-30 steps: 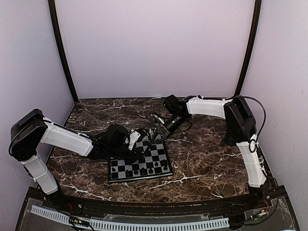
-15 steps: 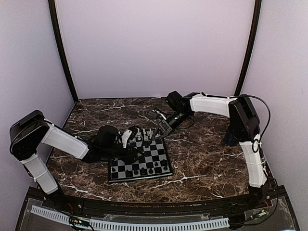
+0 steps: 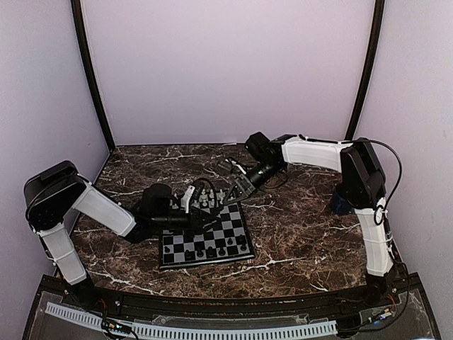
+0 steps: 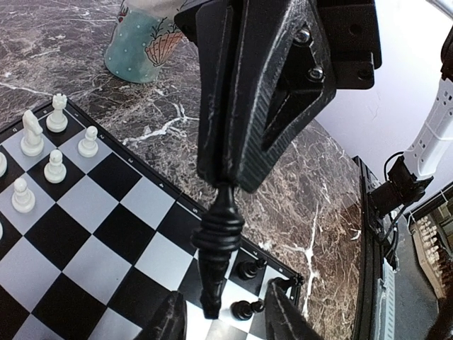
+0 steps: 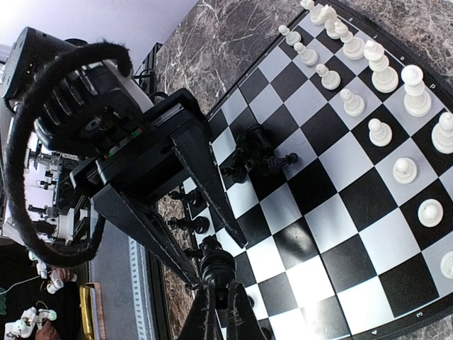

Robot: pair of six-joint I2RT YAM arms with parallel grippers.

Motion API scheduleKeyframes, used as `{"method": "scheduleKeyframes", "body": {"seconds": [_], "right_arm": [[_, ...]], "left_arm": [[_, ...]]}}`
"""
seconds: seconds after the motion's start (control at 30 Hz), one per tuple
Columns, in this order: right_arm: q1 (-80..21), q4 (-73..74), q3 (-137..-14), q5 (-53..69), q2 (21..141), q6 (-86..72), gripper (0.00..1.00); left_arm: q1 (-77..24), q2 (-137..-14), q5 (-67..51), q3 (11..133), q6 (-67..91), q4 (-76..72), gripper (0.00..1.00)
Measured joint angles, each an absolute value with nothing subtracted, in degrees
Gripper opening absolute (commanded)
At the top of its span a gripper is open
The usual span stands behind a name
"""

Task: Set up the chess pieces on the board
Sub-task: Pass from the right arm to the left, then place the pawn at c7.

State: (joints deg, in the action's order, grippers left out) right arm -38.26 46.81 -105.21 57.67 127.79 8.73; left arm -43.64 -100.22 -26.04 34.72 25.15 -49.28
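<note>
Left wrist view, you get: one board [image 4: 145, 202], one mug [image 4: 138, 42] cropped at 11 o'clock, five white pieces [image 4: 54, 166], sixth cropped at 9. Right claw [image 5: 219, 297] pinches black piece [image 4: 218, 241]; left claw [image 4: 225, 308] spread.

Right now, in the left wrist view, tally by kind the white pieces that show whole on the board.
Rook: 1
Knight: 1
Pawns: 3
Total: 5
Pieces cut off by the left edge are left out.
</note>
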Motion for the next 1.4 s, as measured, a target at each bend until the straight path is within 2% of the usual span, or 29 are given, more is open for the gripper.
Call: {"method": "scheduleKeyframes", "body": {"seconds": [0.1,0.37,0.6,0.9,1.2,1.4], "right_arm": [[-38.26,46.78,-104.77,57.76,127.79,8.75,0.03],[-38.37,46.78,-104.49,58.17,127.72,8.75,0.03],[-38.39,46.78,-104.31,58.37,127.7,8.75,0.03],[-38.37,47.16,-104.31,57.82,127.59,9.41,0.04],[-38.11,48.4,-104.38,51.77,123.33,12.08,0.04],[-39.88,49.19,-104.6,42.11,120.33,16.14,0.04]], "left_arm": [[-43.57,-100.97,-26.17,34.83,25.91,-50.74,0.37],[-43.22,-102.43,-27.64,35.55,26.59,-53.19,0.15],[-42.89,-103.2,-29.36,35.55,27.09,-54.89,0.02],[-41.67,-102.76,-29.47,35.57,27.7,-52.34,0.01],[-38.7,-90.98,-26.5,36.58,25.61,-32.42,0.01],[-35.09,-82.04,-22.68,38.87,24.58,-19.46,0.01]]}}
